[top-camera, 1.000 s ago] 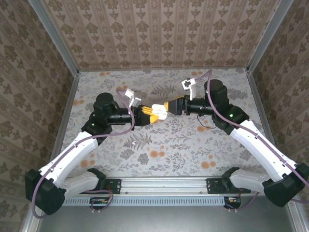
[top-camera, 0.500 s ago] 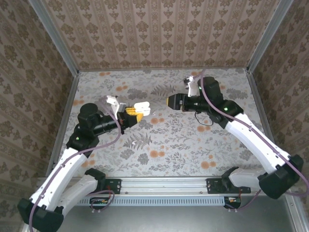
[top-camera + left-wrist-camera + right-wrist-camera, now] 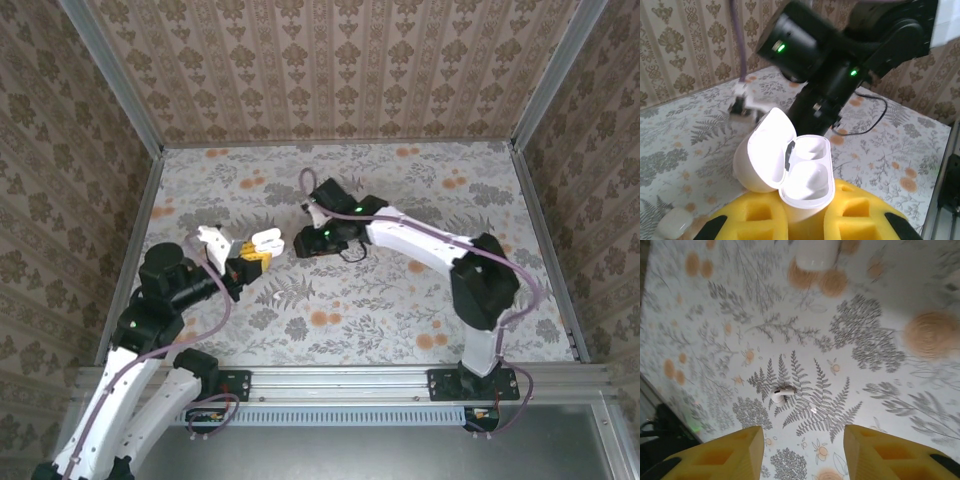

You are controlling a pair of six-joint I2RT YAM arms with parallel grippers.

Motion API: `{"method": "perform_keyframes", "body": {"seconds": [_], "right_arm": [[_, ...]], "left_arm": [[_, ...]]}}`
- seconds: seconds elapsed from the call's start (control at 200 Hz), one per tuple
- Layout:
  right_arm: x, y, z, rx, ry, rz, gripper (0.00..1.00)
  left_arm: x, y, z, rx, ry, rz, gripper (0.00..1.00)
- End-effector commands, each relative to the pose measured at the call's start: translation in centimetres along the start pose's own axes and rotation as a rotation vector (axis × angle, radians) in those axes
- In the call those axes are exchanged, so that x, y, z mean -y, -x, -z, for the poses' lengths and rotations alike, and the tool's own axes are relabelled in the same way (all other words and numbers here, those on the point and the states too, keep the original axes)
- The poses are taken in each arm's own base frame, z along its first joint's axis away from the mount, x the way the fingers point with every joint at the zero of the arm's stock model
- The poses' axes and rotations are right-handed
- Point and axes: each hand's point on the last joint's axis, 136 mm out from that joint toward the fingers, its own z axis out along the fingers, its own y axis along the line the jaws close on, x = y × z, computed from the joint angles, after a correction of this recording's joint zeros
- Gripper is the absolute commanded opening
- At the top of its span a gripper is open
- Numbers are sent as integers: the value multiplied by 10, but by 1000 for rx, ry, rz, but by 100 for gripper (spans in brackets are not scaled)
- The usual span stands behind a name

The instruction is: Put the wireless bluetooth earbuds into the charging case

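One earbud [image 3: 781, 395] lies just ahead of the half-open right gripper [image 3: 804, 440] (off-centre, its length roughly crosswise), while the left gripper [image 3: 805, 212] clamps the open case [image 3: 802, 170].

Overhead camera high behind the arm bases, looking down over the floral surface [image 3: 400, 300], left wrist camera raised, facing across it at the right arm [image 3: 840, 65], right wrist camera aimed steeply down at fern print, both patches inside the overhead's field.

Soft, even light; the charging case [image 3: 807, 174] is sharp, background slightly blurred.
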Motion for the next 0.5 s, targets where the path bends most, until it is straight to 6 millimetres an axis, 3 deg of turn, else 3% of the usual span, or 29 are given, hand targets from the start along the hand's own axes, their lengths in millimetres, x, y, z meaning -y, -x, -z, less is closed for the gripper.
{"method": "perform_keyframes", "body": {"seconds": [0.0,0.28,0.495], "right_arm": [[-12,-21,-29,-98,-46,96,44],[-34,-44,-79,-160,-199,223,39],[-31,-57,-94,-170,-330,240,38]], "left_arm": [[3,2,21,4,54,-59,0],[10,1,48,47,108,-103,0],[13,-2,51,32,102,-116,0]]}}
